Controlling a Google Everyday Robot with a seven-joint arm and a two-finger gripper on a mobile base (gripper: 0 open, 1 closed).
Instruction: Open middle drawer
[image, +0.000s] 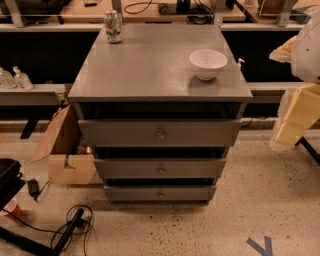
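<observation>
Jaws: they are standing fully open. Gripper (298, 116) hanging at right edge of view, beside cabinet (150, 65), higher than top drawer (120, 133). I am seeing middle drawer (130, 168) between top drawer and bottom drawer (130, 193), its knob (161, 170) at centre of front, gripper well apart from it. Bowl (208, 63) and can (113, 26) standing on cabinet.

Wht bowl (208, 62) & can (113, 26) on cabinet top (150, 67); cardboard box (64, 152) beside.
</observation>
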